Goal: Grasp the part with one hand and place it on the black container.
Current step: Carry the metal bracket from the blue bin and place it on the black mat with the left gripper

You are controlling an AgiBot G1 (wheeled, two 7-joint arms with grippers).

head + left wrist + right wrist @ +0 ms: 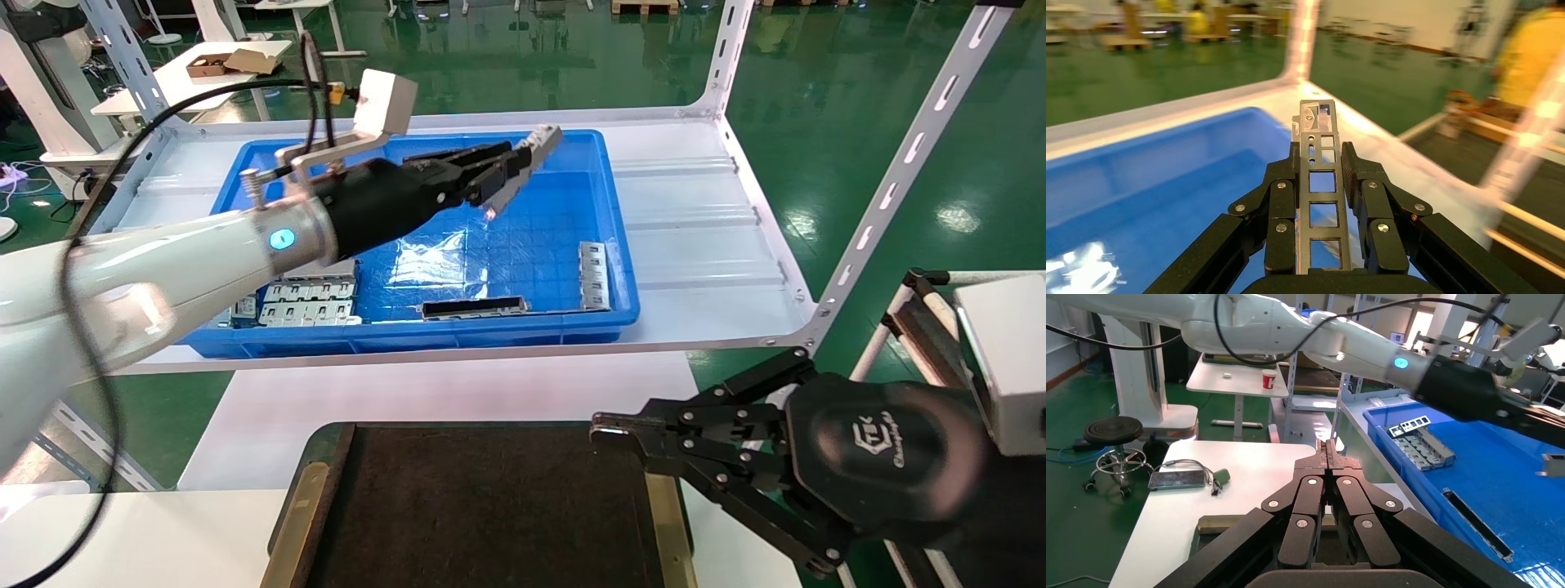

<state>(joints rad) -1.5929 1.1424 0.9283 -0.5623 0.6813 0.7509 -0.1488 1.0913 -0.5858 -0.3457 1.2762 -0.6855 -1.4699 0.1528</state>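
A: Where is the part (523, 167)?

B: Above the blue bin (613, 245), off its floor. The left hand (498, 175) grips it, fingers (1281, 229) pressed on both long sides, and the cutout face sticks out past the fingertips.

A: And the tray (490, 506)?

B: Nearest the robot, dark, with brass strips (290, 523) along its sides.

A: The right hand (605, 429)?

B: At the tray's right edge, fingers (1309, 502) closed together on nothing.

A: What else is in the bin?

B: Grey plates (310, 300) on the left and a long dark bar (474, 307) at the front wall.
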